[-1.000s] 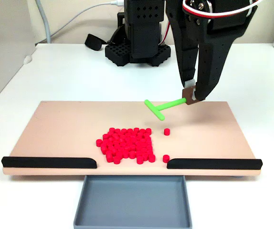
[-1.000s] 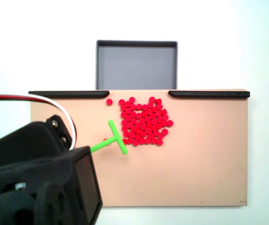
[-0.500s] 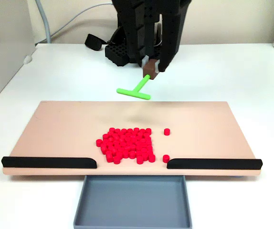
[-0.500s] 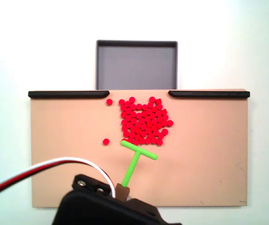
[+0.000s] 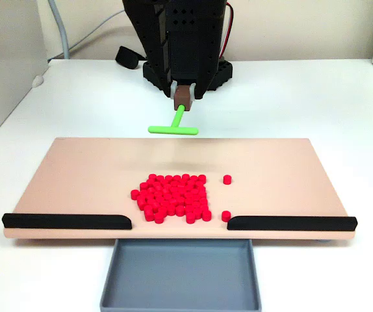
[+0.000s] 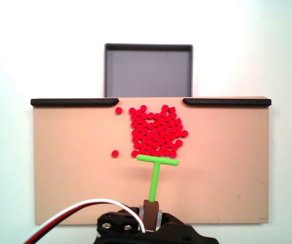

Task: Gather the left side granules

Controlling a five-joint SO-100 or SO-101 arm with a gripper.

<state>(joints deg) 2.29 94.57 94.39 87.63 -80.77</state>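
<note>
Granules [image 5: 172, 197] sit mid-board as one tight red patch, with two strays just off one flank [image 6: 115, 153]. Gripper [image 5: 182, 103] pinches the pusher's [image 5: 173, 129] brown stem; in a fixed view its bar hangs clear of the board [image 5: 76, 169]. I'd lower it beyond the strays, then sweep them into the patch.

You have the granules [image 6: 155, 131] bunched on the board [image 6: 227, 168] near the gap between the two rails [image 6: 75, 102], the tray [image 6: 148, 71] just beyond; two strays lie left in this fixed view. The T-shaped pusher [image 6: 157, 162] sits behind the pile.
</note>
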